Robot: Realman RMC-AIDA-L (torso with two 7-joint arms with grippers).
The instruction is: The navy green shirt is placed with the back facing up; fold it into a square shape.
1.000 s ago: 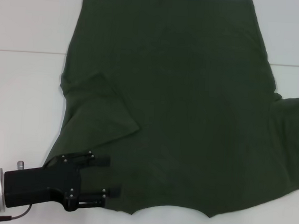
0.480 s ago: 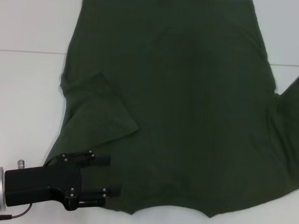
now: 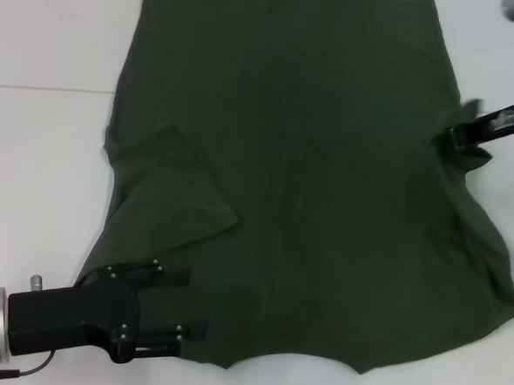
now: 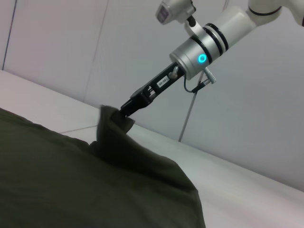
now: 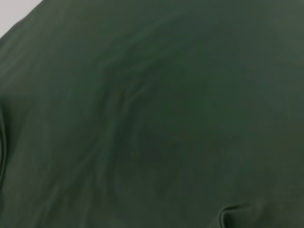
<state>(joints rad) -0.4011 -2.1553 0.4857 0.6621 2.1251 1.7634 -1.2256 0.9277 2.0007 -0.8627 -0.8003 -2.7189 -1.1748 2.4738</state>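
The navy green shirt (image 3: 326, 205) lies back up on the white table, covering most of the head view. Its left sleeve (image 3: 170, 187) is folded inward onto the body. My left gripper (image 3: 191, 304) is open and rests low at the shirt's near left corner, fingers lying over the cloth. My right gripper (image 3: 457, 137) is shut on the right sleeve at the shirt's right edge and holds it up. The left wrist view shows that gripper (image 4: 127, 108) pinching a raised peak of the shirt (image 4: 71, 180). Green cloth (image 5: 152, 114) fills the right wrist view.
The white table (image 3: 42, 144) shows bare surface to the left of the shirt and along the near edge. A thin seam line (image 3: 45, 89) crosses the table. A pale wall (image 4: 71, 57) stands behind the right arm in the left wrist view.
The right sleeve, which lay spread out to the right, has been lifted and drawn inward. My right gripper has come into the head view holding it. The left gripper has not moved.
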